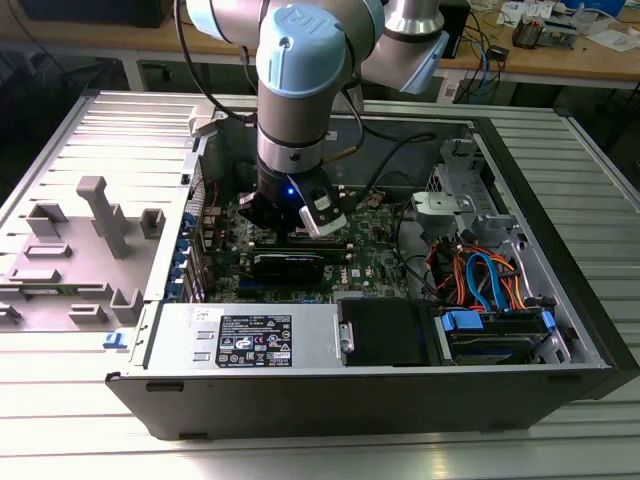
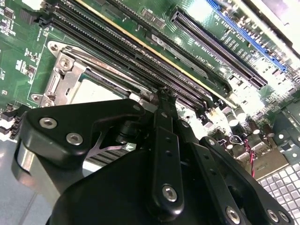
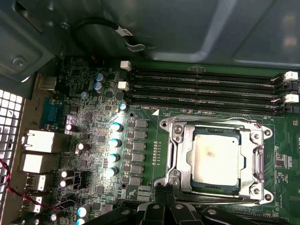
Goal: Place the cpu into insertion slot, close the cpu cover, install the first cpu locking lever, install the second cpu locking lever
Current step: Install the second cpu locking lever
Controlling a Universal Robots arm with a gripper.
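Observation:
The cpu (image 3: 215, 157) lies flat in its socket, dull silver top up. The cpu cover (image 3: 180, 154), a silvery frame, lies down around it, and the chip shows through its window. A thin wire locking lever (image 3: 211, 122) runs along the socket edge nearest the memory slots. My gripper (image 3: 165, 189) is at the opposite socket corner, fingertips pressed together and shut. In the second wrist view the gripper (image 2: 164, 96) tip touches the socket frame (image 2: 65, 70) where a lever wire ends. Whether it pinches the wire is hidden. In the exterior view the arm (image 1: 290, 150) reaches down into the open computer case.
Long black memory slots (image 3: 206, 86) run beside the socket. Capacitors (image 3: 115, 140) and rear ports (image 3: 40, 140) lie further along the board. A black expansion card (image 1: 288, 265), power supply (image 1: 250, 340) and drive cables (image 1: 480, 280) sit inside the case. Grey fixtures (image 1: 100, 215) stand at the exterior view's left.

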